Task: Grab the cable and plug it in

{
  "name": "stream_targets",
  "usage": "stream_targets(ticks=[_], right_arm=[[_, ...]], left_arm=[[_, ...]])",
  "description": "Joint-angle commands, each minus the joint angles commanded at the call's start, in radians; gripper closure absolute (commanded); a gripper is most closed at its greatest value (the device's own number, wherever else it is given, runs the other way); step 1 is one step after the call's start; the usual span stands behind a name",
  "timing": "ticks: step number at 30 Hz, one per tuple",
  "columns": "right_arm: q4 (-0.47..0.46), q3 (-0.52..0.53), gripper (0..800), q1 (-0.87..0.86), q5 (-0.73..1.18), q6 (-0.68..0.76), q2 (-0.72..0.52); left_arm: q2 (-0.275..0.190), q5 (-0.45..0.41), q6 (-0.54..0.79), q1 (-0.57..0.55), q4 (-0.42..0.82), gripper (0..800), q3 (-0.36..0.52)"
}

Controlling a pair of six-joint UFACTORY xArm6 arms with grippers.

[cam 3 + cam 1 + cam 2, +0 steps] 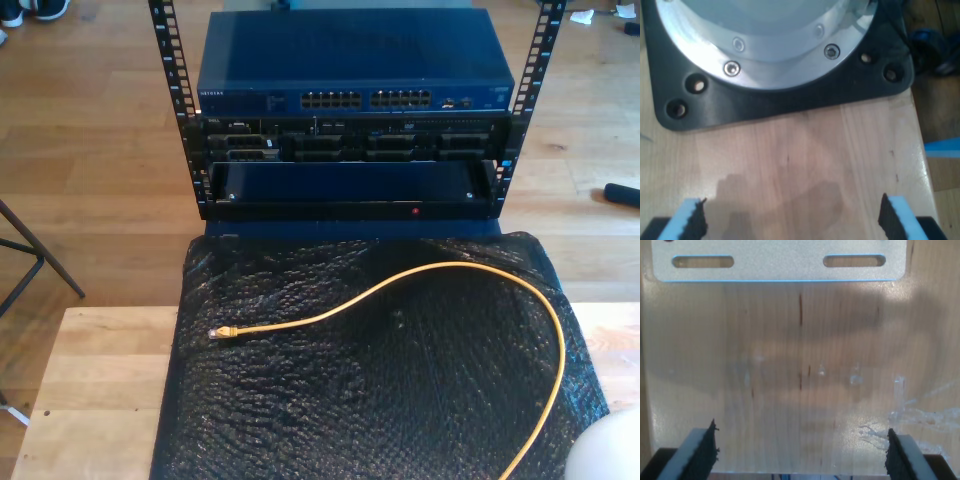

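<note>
The yellow-orange cable point(450, 265) lies in a wide loop on a black crinkled mat point(380, 400) in the exterior view. Its small plug point(218, 332) rests near the mat's edge at the exterior view's left, and the other end runs off the bottom edge. Behind the mat stands a rack with a blue network switch point(350, 65) whose rows of ports point(365, 100) face the camera. My first gripper point(792, 220) is open over bare wood with nothing between its fingers. My second gripper point(801, 450) is open too, over bare scuffed wood.
A black base plate point(790, 105) carrying a round silver flange point(775, 55) sits ahead of my first gripper. A grey slotted metal bracket point(777, 262) lies ahead of my second gripper. A white rounded arm part point(610, 450) shows at the exterior view's lower right. The wooden table point(100, 390) extends beside the mat.
</note>
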Motion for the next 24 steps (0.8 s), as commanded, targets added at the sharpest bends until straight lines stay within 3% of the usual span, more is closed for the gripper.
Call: stream_targets(ticks=[17, 24], right_arm=[[0.0, -0.014, 3, 0.002, 0.014, 0.003, -0.054], [0.002, -0.057, 4, 0.0, 0.08, 0.003, -0.1]], left_arm=[[-0.005, 0.008, 0.0, -0.003, 0.009, 0, -0.012], [-0.014, 0.092, -0.002, -0.005, 0.009, 0, -0.057]])
